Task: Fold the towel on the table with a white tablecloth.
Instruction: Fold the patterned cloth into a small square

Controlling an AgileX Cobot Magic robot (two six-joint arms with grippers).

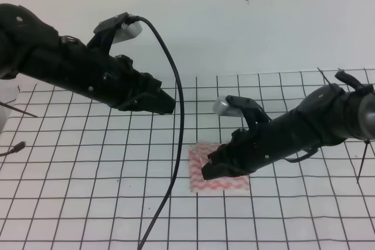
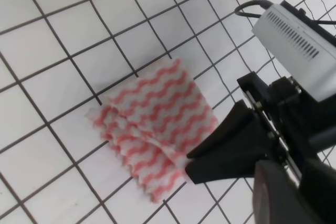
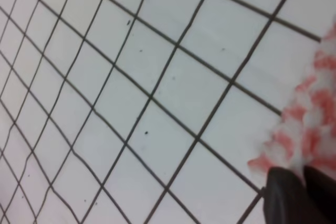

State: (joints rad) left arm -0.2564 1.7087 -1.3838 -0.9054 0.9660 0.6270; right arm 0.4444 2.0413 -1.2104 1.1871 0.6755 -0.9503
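Observation:
The towel [image 1: 201,158], red-pink wavy stripes on white, lies folded into a small layered rectangle on the white tablecloth [image 1: 88,174] just right of the table's middle. My right gripper [image 1: 206,172] reaches in from the right and is shut on the towel's near edge. The left wrist view shows its black tip [image 2: 190,165] pinching the lower right edge of the towel [image 2: 152,119]. In the right wrist view the fingertips [image 3: 283,192] press together at the towel's [image 3: 315,129] fringe. My left gripper [image 1: 170,105] hovers up and to the left of the towel, fingers together, holding nothing.
A black cable [image 1: 176,144] hangs from the left arm and drops to the table's front edge left of the towel. Thin rods [image 1: 17,147] stick in at the far left. Another thin rod [image 1: 363,162] stands at the far right. A white wall closes the back.

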